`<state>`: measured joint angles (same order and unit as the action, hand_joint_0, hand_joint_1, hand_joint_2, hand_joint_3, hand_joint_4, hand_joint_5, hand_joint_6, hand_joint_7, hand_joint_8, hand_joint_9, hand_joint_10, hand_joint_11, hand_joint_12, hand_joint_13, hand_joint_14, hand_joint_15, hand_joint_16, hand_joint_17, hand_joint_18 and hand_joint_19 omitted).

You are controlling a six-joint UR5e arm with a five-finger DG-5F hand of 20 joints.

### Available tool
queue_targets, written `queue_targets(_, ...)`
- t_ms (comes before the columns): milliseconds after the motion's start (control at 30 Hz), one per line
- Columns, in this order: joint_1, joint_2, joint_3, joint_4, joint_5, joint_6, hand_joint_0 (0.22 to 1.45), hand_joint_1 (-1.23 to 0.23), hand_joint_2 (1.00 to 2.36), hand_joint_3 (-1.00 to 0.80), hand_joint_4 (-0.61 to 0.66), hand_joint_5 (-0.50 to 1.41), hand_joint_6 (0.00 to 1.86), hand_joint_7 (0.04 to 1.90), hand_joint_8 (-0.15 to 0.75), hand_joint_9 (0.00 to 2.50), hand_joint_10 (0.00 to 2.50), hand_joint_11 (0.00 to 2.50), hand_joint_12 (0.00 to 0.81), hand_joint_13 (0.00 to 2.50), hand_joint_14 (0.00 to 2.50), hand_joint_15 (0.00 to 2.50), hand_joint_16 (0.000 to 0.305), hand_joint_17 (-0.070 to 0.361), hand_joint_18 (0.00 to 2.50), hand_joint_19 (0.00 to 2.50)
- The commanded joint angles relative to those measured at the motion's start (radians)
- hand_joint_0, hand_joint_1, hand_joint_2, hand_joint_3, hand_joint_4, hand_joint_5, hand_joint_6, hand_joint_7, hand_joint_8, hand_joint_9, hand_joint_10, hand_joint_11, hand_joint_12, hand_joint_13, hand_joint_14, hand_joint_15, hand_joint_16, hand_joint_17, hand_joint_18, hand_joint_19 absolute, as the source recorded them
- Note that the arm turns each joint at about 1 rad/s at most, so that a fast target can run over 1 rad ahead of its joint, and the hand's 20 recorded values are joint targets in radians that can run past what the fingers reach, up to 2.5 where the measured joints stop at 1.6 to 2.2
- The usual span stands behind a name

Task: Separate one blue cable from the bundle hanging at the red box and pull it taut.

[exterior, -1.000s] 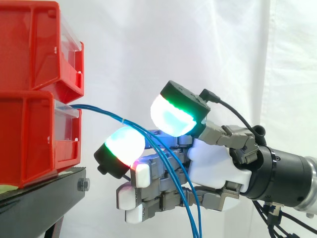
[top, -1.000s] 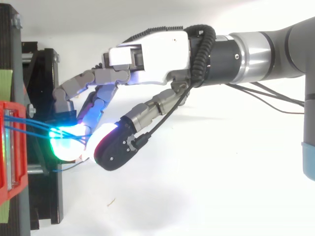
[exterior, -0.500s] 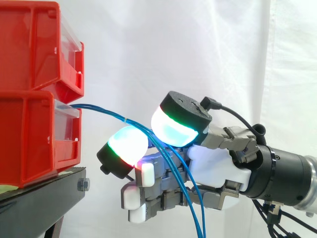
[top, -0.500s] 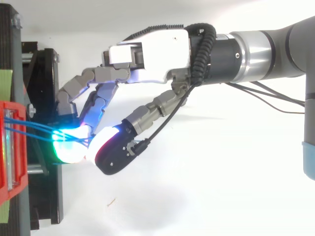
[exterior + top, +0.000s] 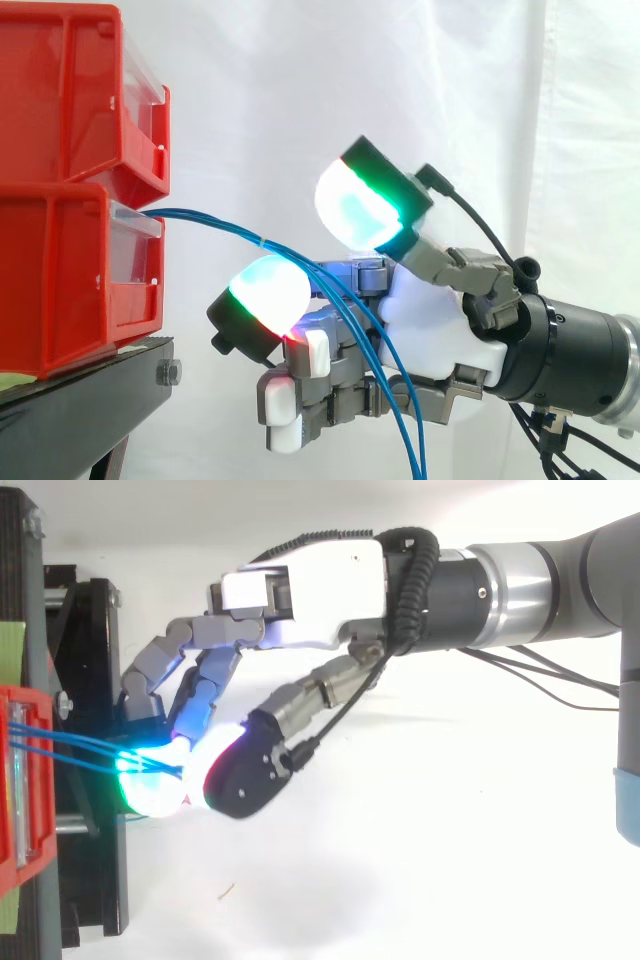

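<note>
Two stacked bins at the left of the side view, upper red plastic bin (image 5: 70, 90) on lower red plastic bin (image 5: 60, 280), both on a black metal stand (image 5: 90, 400) in front of a white cloth curtain (image 5: 300, 80). Upper bin's contents can't be seen. From behind the clear plastic front panel (image 5: 135, 235) of the lower bin, a bundle of thin blue cables (image 5: 215, 222) comes out. It arcs down to the right, fans out across the robot's hand (image 5: 440, 330) and drops out of the bottom edge. In the top view the same cables (image 5: 80, 745) run from the red bin's front (image 5: 30, 780) to the glowing pads of the hand (image 5: 310, 590).

Versus half a second ago, the green-white thumb pad (image 5: 355, 205) has swung up and off the cables it was overlapping. The gap to the lower green-white finger pad (image 5: 268, 292) is clearly wider. The lower fingertips sit slightly further right, away from the bins. Bins and stand unchanged, and the cables sag about the same.

The thumb is now spread well above the cables, not touching them. The cables pass through the gap, skimming just over the top of the lower finger pad and crossing in front of the other fingers (image 5: 310, 352), which bend toward the palm. No pinch is visible and no single cable is separated. The bundle is slack, not taut.
</note>
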<state>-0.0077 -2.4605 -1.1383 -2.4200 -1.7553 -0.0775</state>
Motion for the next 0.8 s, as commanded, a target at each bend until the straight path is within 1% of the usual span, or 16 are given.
queue_targets(0, 0.000, 0.000, 0.000, -0.002, 0.000, 0.001, 0.62, -0.41, 1.00, -0.48, 0.16, -0.17, 0.86, 0.92, 0.310, 1.00, 0.02, 0.66, 0.326, 0.92, 0.01, 0.40, 0.030, 0.068, 0.80, 0.41)
queue_targets(133, 0.000, 0.000, 0.000, -0.002, 0.000, 0.001, 0.63, -0.47, 1.01, -0.35, 0.18, -0.16, 0.84, 0.93, 0.320, 1.00, 0.02, 0.66, 0.343, 0.92, 0.01, 0.39, 0.033, 0.075, 0.81, 0.41)
queue_targets(167, 0.000, 0.000, 0.000, -0.002, 0.000, 0.001, 0.62, -0.53, 1.01, -0.29, 0.20, -0.16, 0.84, 0.93, 0.346, 1.01, 0.02, 0.65, 0.368, 0.94, 0.01, 0.38, 0.038, 0.085, 0.85, 0.38)
queue_targets(233, 0.000, 0.000, 0.000, -0.002, 0.000, 0.001, 0.62, -0.60, 1.01, -0.26, 0.21, -0.17, 0.84, 0.91, 0.358, 1.01, 0.01, 0.65, 0.379, 0.95, 0.01, 0.38, 0.041, 0.092, 0.88, 0.36)
queue_targets(267, 0.000, 0.000, 0.000, -0.002, 0.000, 0.001, 0.63, -0.71, 1.00, -0.18, 0.24, -0.17, 0.85, 0.87, 0.371, 1.00, 0.01, 0.65, 0.396, 0.96, 0.01, 0.37, 0.044, 0.099, 0.91, 0.34)
queue_targets(300, 0.000, 0.000, 0.000, -0.002, 0.000, 0.001, 0.62, -0.73, 1.06, -0.18, 0.23, -0.17, 0.85, 0.87, 0.371, 1.01, 0.01, 0.66, 0.398, 0.96, 0.01, 0.37, 0.045, 0.101, 0.92, 0.34)
queue_targets(333, 0.000, 0.000, 0.000, -0.002, 0.000, 0.001, 0.61, -0.74, 1.07, -0.18, 0.23, -0.17, 0.85, 0.87, 0.374, 1.01, 0.01, 0.66, 0.401, 0.96, 0.01, 0.36, 0.045, 0.101, 0.92, 0.34)
queue_targets(400, 0.000, 0.000, 0.000, -0.002, 0.002, 0.002, 0.63, -0.74, 1.02, -0.16, 0.23, -0.17, 0.86, 0.87, 0.370, 1.00, 0.01, 0.66, 0.400, 0.95, 0.01, 0.36, 0.045, 0.100, 0.91, 0.34)
queue_targets(433, 0.000, 0.000, 0.000, -0.002, 0.002, 0.001, 0.64, -0.75, 1.00, -0.17, 0.21, -0.18, 0.86, 0.87, 0.358, 0.99, 0.02, 0.68, 0.393, 0.94, 0.01, 0.37, 0.043, 0.098, 0.91, 0.35)
queue_targets(533, 0.000, 0.000, 0.000, -0.004, 0.002, 0.001, 0.67, -0.77, 1.01, -0.21, 0.17, -0.19, 0.86, 0.85, 0.326, 0.93, 0.02, 0.69, 0.369, 0.90, 0.01, 0.38, 0.040, 0.090, 0.87, 0.37)
queue_targets(567, 0.000, 0.000, 0.000, -0.004, 0.002, 0.001, 0.68, -0.80, 1.01, -0.22, 0.17, -0.19, 0.87, 0.86, 0.317, 0.92, 0.01, 0.71, 0.362, 0.89, 0.01, 0.39, 0.038, 0.086, 0.86, 0.38)
queue_targets(667, 0.000, 0.000, 0.000, -0.004, 0.002, 0.001, 0.69, -0.82, 1.01, -0.33, 0.16, -0.20, 0.88, 0.88, 0.297, 0.89, 0.02, 0.73, 0.344, 0.86, 0.01, 0.40, 0.035, 0.079, 0.82, 0.39)
queue_targets(700, 0.000, 0.000, 0.000, -0.004, 0.002, 0.001, 0.67, -0.82, 1.01, -0.40, 0.17, -0.20, 0.89, 0.90, 0.293, 0.89, 0.02, 0.73, 0.341, 0.86, 0.01, 0.41, 0.034, 0.078, 0.82, 0.40)
queue_targets(733, 0.000, 0.000, 0.000, -0.004, 0.002, 0.001, 0.65, -0.81, 1.00, -0.43, 0.17, -0.20, 0.89, 0.89, 0.295, 0.89, 0.02, 0.74, 0.340, 0.86, 0.01, 0.40, 0.034, 0.077, 0.82, 0.40)
queue_targets(767, 0.000, 0.000, 0.000, -0.005, 0.000, 0.002, 0.63, -0.79, 1.00, -0.49, 0.17, -0.20, 0.89, 0.90, 0.295, 0.90, 0.02, 0.74, 0.338, 0.86, 0.01, 0.40, 0.034, 0.077, 0.81, 0.41)
